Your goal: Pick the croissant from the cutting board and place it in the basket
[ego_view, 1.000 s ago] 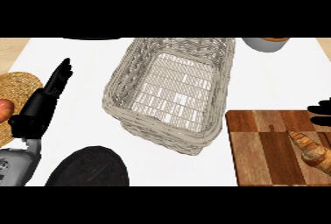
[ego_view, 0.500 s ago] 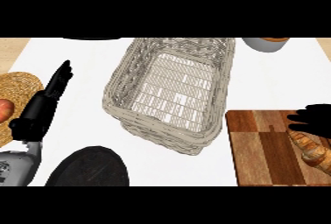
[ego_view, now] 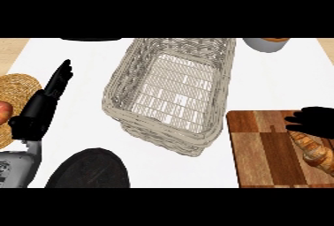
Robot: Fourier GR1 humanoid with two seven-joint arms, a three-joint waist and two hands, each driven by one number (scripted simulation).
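Observation:
A golden-brown croissant (ego_view: 313, 148) lies on the wooden cutting board (ego_view: 264, 152) at the lower right, partly cut by the view's right edge. My right hand (ego_view: 316, 121) hovers over the croissant's far end, fingers stretched out to the left, and leaves that end in view; I cannot tell whether it touches. A grey wicker basket (ego_view: 171, 95) stands in the middle with nothing in it. My left hand (ego_view: 40, 108) rests open at the left, fingers pointing up.
A black round plate (ego_view: 91, 170) lies at the lower left. A woven mat (ego_view: 16, 90) with a red fruit (ego_view: 4, 112) sits at the left edge. A grey cup (ego_view: 266, 43) stands at the top right, a dark object (ego_view: 91, 39) at the top.
My right hand has moved left and down from the right edge until it is over the croissant's far end. The left hand has stayed put.

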